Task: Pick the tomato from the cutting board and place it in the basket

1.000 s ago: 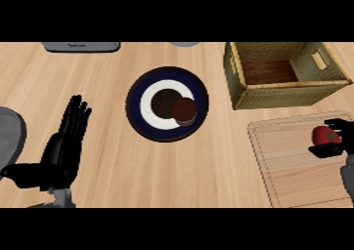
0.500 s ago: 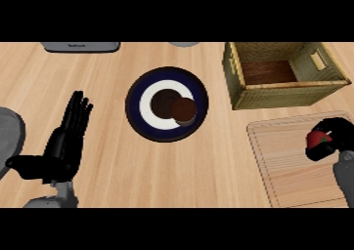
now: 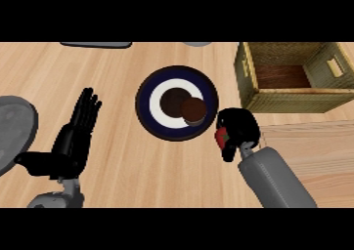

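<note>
Curling round the tomato, the right hand holds the red fruit over the bare wood of the table, just beside the right rim of a dark blue plate and to the left of the cutting board; only a sliver of red shows between the black fingers and the thumb. The grey right forearm runs down from the hand toward the lower edge. The plate has a white ring and a brown centre, and a round brown item sits on it, toward its right side. The basket, woven and square with a brown floor, stands at the upper right, beyond the board and apart from the hand. At the left the left hand rests open, its fingers straight and pointing up, holding nothing, next to a grey round object at the left edge. A flat grey thing lies at the top edge.
</note>
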